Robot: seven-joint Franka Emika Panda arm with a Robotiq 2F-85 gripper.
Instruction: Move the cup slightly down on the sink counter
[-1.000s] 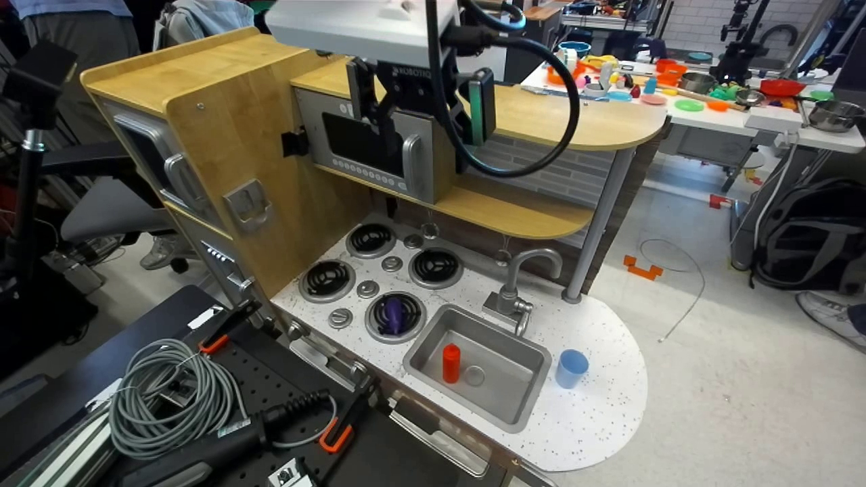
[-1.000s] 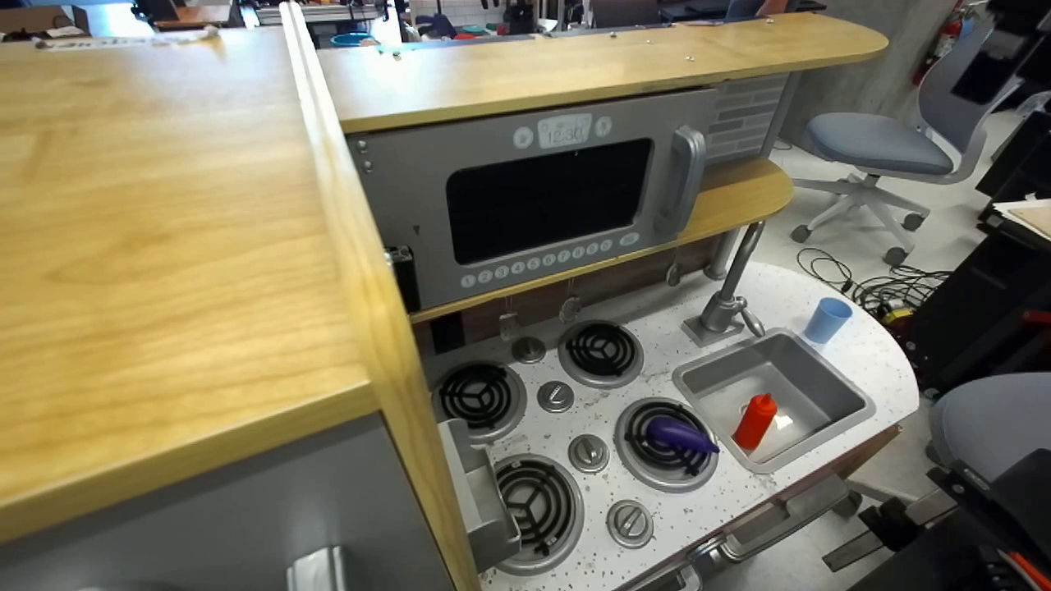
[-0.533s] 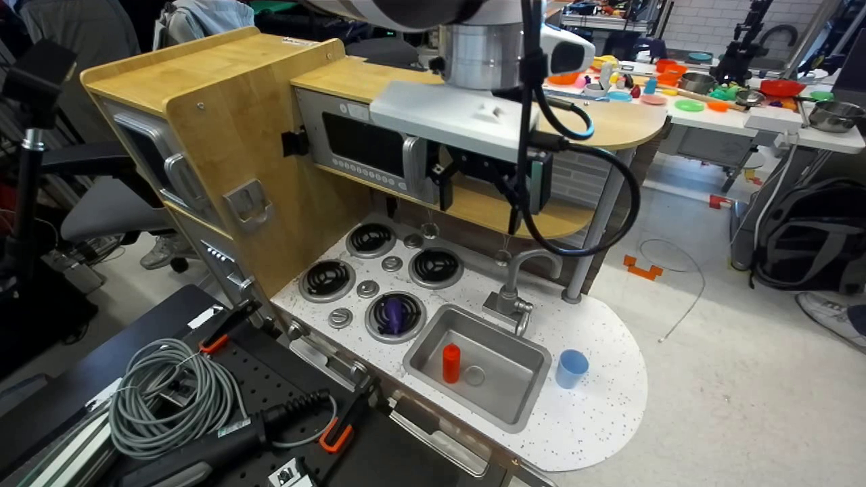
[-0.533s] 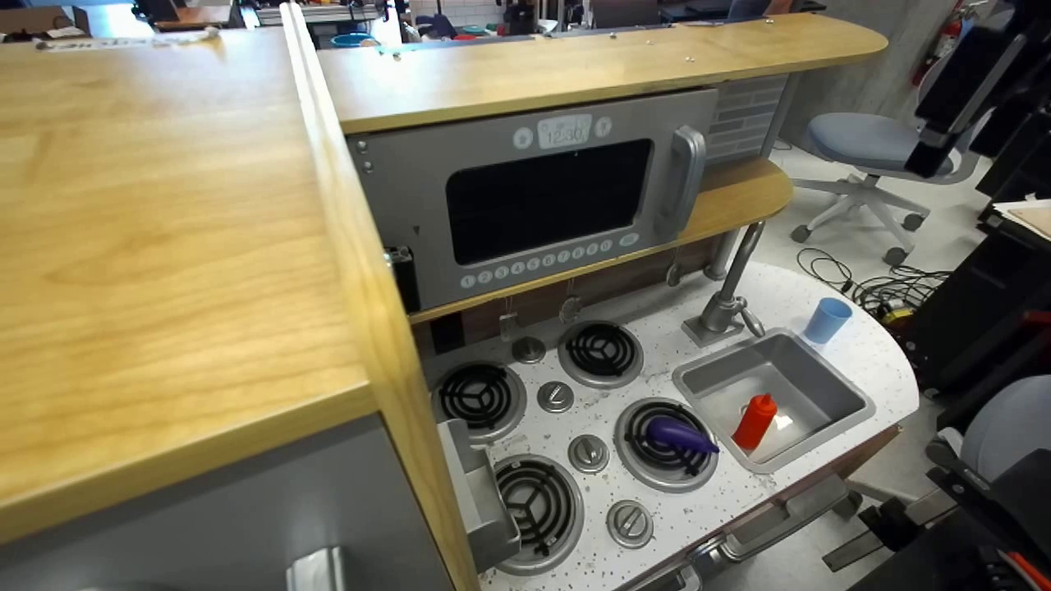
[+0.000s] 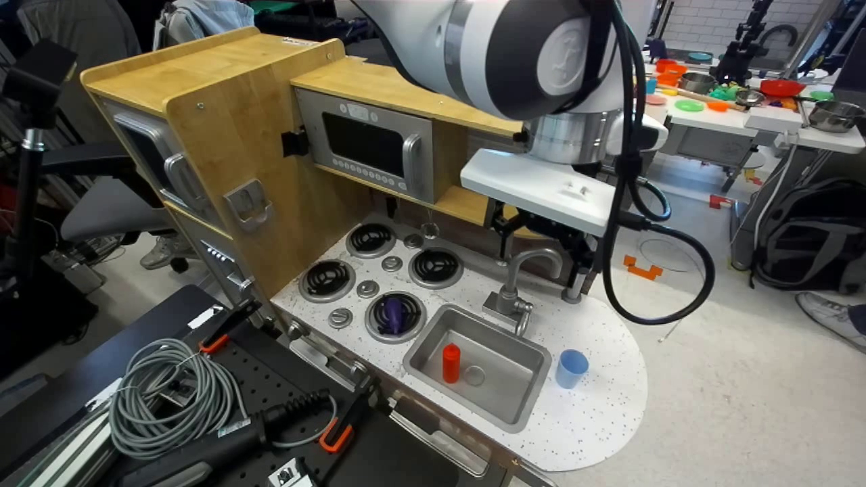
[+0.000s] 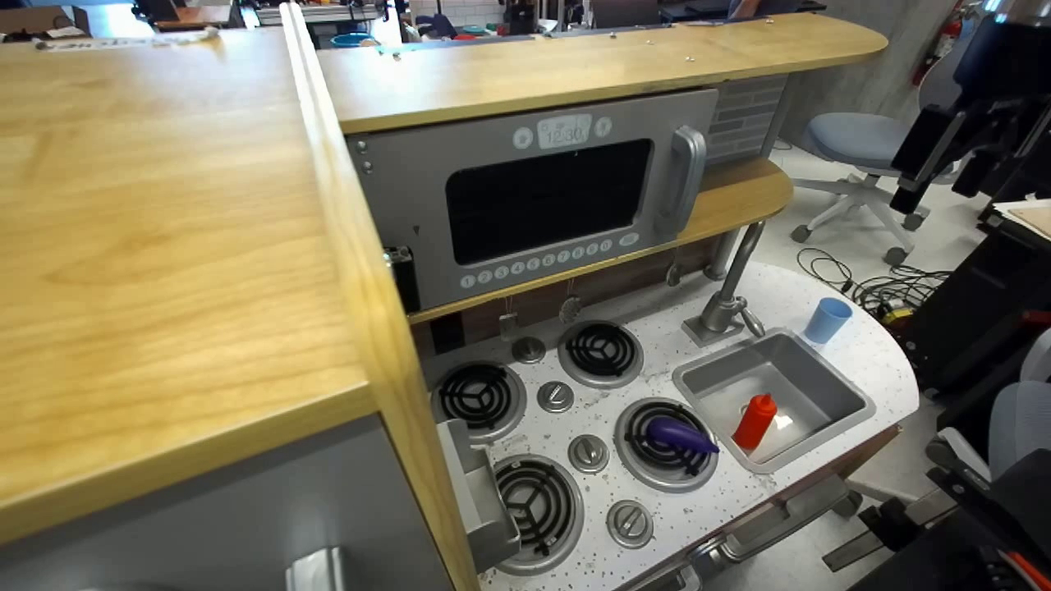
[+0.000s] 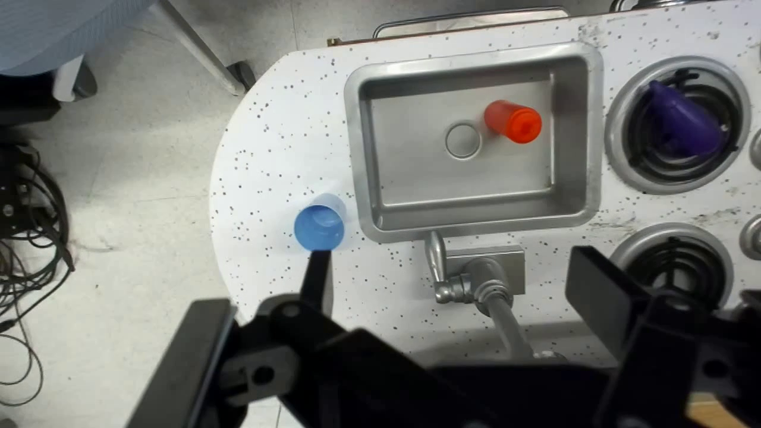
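Observation:
The light-blue cup (image 5: 572, 368) stands upright on the white speckled sink counter (image 5: 595, 426), beside the basin near the rounded end. The cup also shows in an exterior view (image 6: 828, 320) and in the wrist view (image 7: 321, 226), where I look into its open top. My gripper (image 7: 449, 261) is open with nothing between its fingers. It hangs above the counter around the faucet area, apart from the cup. In the wrist view the left fingertip overlaps the cup's lower edge. In an exterior view my gripper (image 5: 541, 260) shows below the white wrist housing, at lower-shelf height.
The metal faucet (image 7: 484, 279) stands below my gripper. The grey sink basin (image 7: 475, 62) holds a red bottle (image 7: 511, 122). A purple object (image 7: 684, 122) lies on a burner. The lower wooden shelf (image 5: 467, 203) and a microwave (image 5: 362, 138) stand behind.
My arm and open gripper have come down and to the right, from upper-shelf height to over the counter near the faucet. The cup and the other objects have not moved.

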